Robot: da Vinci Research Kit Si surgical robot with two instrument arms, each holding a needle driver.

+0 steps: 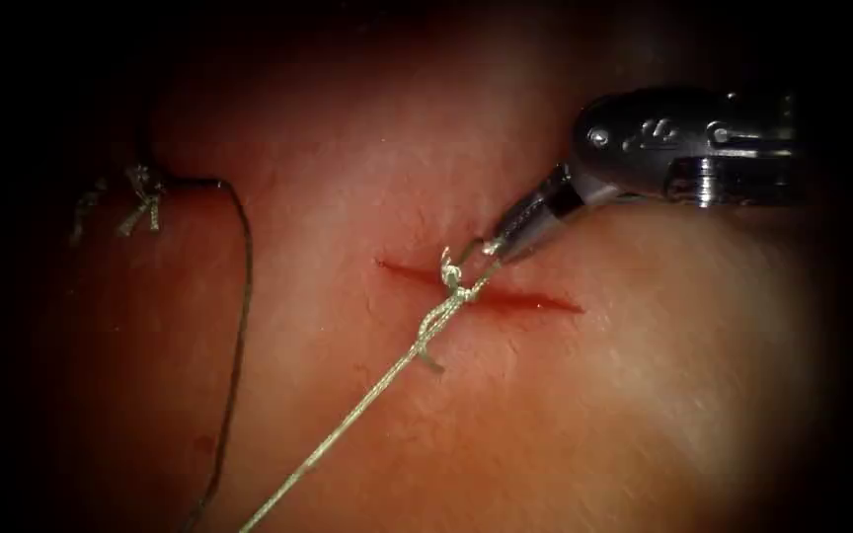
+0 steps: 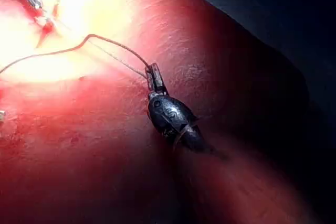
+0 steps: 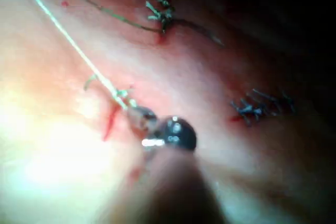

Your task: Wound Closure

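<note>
Endoscope: right end effector [image 1: 494, 247] grips thread [image 1: 348, 415] at knot [image 1: 451, 281].

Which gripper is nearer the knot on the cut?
Right. The right gripper is shut on the thread right beside the knot over the cut. The left gripper holds thread well away from it.

taut thread [image 1: 348, 415] crossing lower left, tissue [image 1: 644, 395] right open
</note>
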